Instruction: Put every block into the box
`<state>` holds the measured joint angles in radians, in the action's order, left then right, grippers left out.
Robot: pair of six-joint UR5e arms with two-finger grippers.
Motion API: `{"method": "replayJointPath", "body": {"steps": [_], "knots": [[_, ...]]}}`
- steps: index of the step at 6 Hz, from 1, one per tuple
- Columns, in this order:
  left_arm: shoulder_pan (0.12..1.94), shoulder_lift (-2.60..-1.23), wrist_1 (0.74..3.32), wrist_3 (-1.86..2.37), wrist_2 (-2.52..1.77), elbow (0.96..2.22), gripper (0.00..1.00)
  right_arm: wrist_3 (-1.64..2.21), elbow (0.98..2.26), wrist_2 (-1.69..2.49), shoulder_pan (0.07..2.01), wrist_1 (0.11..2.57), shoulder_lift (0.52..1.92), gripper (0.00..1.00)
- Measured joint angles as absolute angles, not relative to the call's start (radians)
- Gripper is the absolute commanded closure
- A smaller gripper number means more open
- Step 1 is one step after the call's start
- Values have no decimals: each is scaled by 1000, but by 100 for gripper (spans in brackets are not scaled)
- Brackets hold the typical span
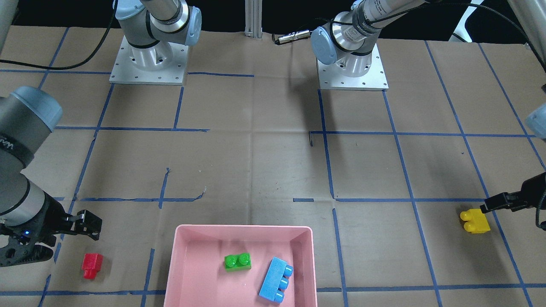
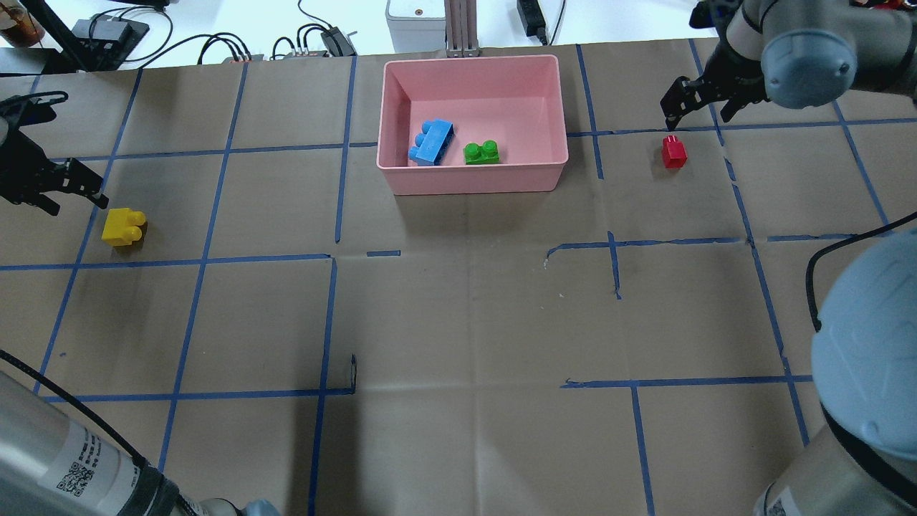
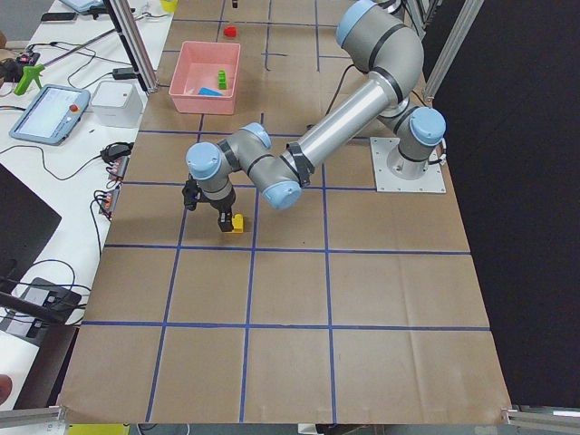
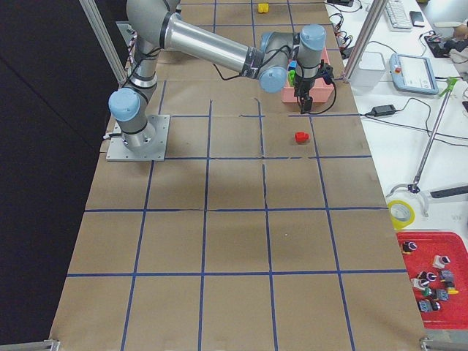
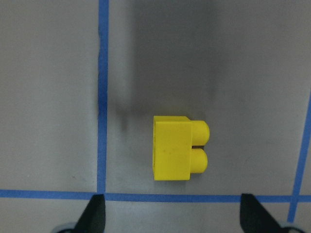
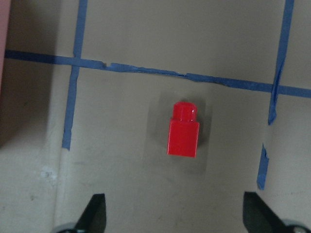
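The pink box (image 2: 473,188) holds the green block (image 2: 481,153) and the light-blue block (image 2: 430,141). The yellow block (image 2: 123,226) lies on its side on the table at the far left. My left gripper (image 2: 71,190) hovers just beyond it, open and empty. In the left wrist view the yellow block (image 5: 180,154) sits above the spread fingertips (image 5: 97,213). The red block (image 2: 673,152) lies right of the box. My right gripper (image 2: 698,107) hovers just past it, open and empty. In the right wrist view the red block (image 6: 183,131) is centred above the gripper (image 6: 175,216).
Brown paper with blue tape lines covers the table. The arm bases (image 1: 149,64) stand on the robot's side. Cables and a control unit (image 2: 415,18) lie behind the box, beyond the table edge.
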<state>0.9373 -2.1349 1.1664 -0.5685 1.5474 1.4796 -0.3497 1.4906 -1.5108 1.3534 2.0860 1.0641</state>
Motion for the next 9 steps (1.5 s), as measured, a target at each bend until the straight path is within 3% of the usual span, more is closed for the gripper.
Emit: {"method": "replayJointPath", "body": {"steps": [4, 5, 6, 7, 8, 9], "knots": [[950, -2183, 984, -537, 1546, 1574, 3, -347, 1627, -1507, 1347, 2436, 982, 3], [951, -2187, 980, -534, 1546, 1574, 12, -343, 1625, -1505, 1347, 2457, 970, 3], [951, -2188, 979, -533, 1546, 1574, 32, -341, 1624, -1507, 1347, 2479, 959, 10], [951, -2188, 979, -532, 1544, 1574, 46, -341, 1626, -1509, 1347, 2494, 949, 21], [951, -2188, 979, -532, 1542, 1571, 56, -340, 1629, -1511, 1347, 2500, 945, 58], [951, -2189, 980, -533, 1542, 1568, 66, -338, 1630, -1511, 1347, 2499, 945, 81]]}}
